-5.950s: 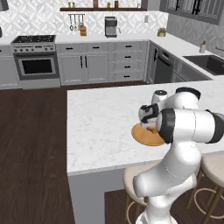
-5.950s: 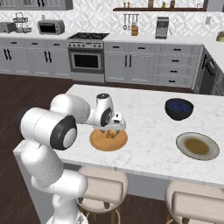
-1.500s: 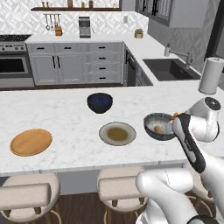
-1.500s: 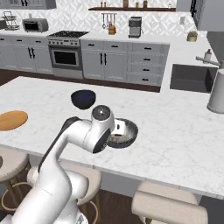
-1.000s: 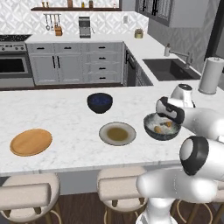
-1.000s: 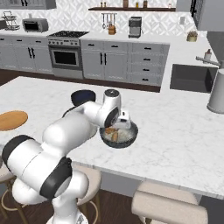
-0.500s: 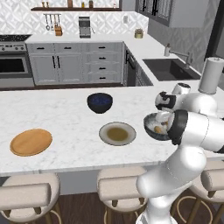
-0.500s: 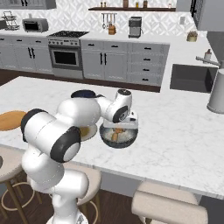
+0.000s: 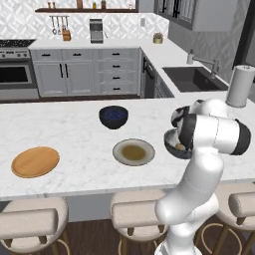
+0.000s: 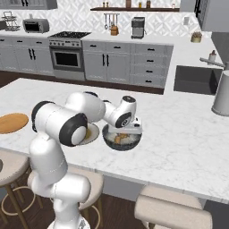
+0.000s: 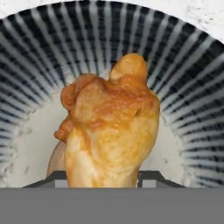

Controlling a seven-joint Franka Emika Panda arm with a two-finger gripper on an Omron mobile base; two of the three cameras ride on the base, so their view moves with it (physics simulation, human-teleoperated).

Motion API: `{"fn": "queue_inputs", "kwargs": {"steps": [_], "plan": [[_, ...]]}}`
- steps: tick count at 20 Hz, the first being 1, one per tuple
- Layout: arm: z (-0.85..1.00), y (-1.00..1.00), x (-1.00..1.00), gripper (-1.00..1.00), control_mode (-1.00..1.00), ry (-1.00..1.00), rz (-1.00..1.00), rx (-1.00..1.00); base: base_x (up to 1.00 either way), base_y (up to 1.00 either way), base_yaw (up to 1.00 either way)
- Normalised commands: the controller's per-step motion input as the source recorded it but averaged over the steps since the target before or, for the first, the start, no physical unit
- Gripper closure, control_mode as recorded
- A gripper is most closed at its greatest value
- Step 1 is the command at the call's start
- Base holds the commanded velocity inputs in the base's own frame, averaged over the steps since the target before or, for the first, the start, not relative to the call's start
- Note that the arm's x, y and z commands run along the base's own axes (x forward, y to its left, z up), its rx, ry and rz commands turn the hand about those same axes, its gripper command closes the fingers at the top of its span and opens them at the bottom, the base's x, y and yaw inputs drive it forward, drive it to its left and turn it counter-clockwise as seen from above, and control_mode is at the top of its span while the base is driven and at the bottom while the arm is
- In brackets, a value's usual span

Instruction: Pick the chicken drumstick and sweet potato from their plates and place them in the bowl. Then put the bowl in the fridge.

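My gripper point(image 11: 105, 179) is shut on the lumpy golden-brown chicken drumstick point(image 11: 111, 127), which hangs low inside the speckled bowl point(image 11: 188, 83). A tan sliver that may be the sweet potato point(image 11: 54, 161) peeks out beside the drumstick. In the right base view the gripper point(image 10: 127, 129) dips into the bowl point(image 10: 134, 141) on the island, and orange-brown food shows inside. In the left base view my arm hides most of the bowl point(image 9: 172, 148). The grey-rimmed plate point(image 9: 119, 152) and the wooden plate point(image 9: 35, 162) lie bare to its left. The fridge is out of view.
A dark navy bowl point(image 9: 113, 115) stands behind the grey-rimmed plate. A tall paper-towel roll point(image 9: 239, 85) stands at the island's right end. Stools point(image 9: 139, 214) line the near side of the island. A sink point(image 9: 191, 78) and a stove point(image 10: 67, 53) are set in the far counters.
Over six seconds the base drove from the wooden plate to the bowl. In the last second the arm folded in over the bowl, with the drumstick still gripped.
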Motion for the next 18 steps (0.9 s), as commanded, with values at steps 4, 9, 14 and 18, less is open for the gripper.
{"fn": "queue_inputs", "kwargs": {"steps": [4, 9, 14, 18], "plan": [[-0.26, 0.0, 0.24, 1.0, -1.0, 0.02, 0.0, 0.0, 0.0, 0.0, 0.0], [-0.08, 0.0, -0.06, -1.0, -1.0, 0.0, 0.0, 0.0, 0.0, 0.0, 0.0], [0.02, 0.02, -0.25, -1.0, -1.0, -0.03, 0.0, 0.0, 0.0, 0.0, 0.0], [0.34, 0.06, -0.4, -1.0, -1.0, -0.18, 0.0, 0.0, 0.0, 0.0, 0.0]]}}
